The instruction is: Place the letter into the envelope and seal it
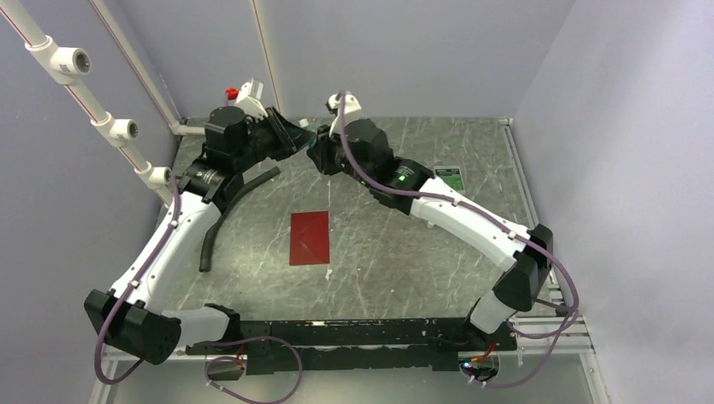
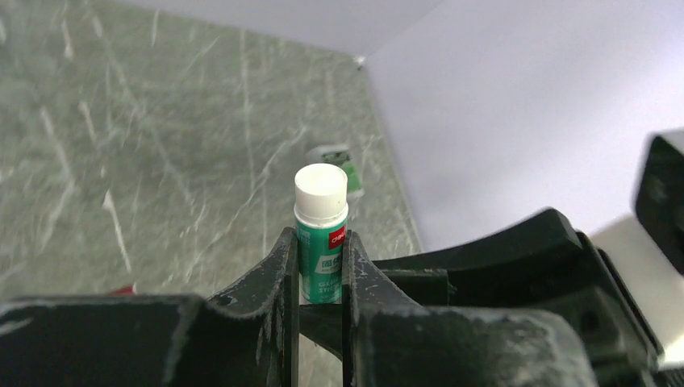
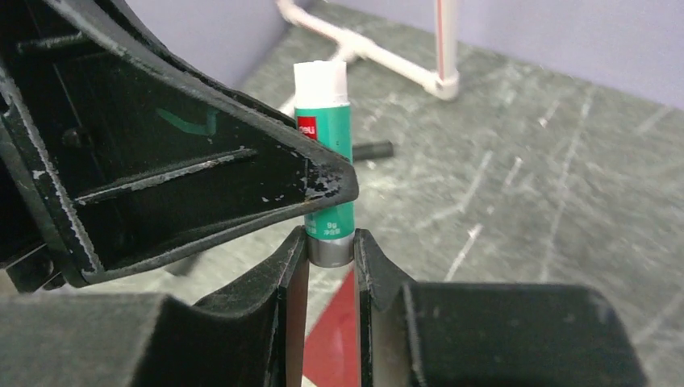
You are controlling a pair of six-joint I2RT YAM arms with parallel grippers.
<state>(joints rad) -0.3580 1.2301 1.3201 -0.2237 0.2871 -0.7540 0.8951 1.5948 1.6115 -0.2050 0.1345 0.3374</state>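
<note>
The dark red envelope (image 1: 309, 238) lies flat in the middle of the table, and a corner of it (image 3: 335, 343) shows below my right jaws. The letter is out of view. Both grippers meet above the far middle of the table on a green glue stick (image 2: 321, 242) with a white cap (image 2: 321, 189). My left gripper (image 2: 320, 246) is shut on the stick's green body. My right gripper (image 3: 331, 246) is shut on the stick's grey base end (image 3: 331, 248), with a left finger (image 3: 242, 177) crossing in front of the stick.
A small white-and-green box (image 1: 449, 177) lies at the far right of the table. A black hose (image 1: 226, 215) curves along the left side. White pipes (image 1: 84, 80) run up the left wall. Purple walls close the back and sides.
</note>
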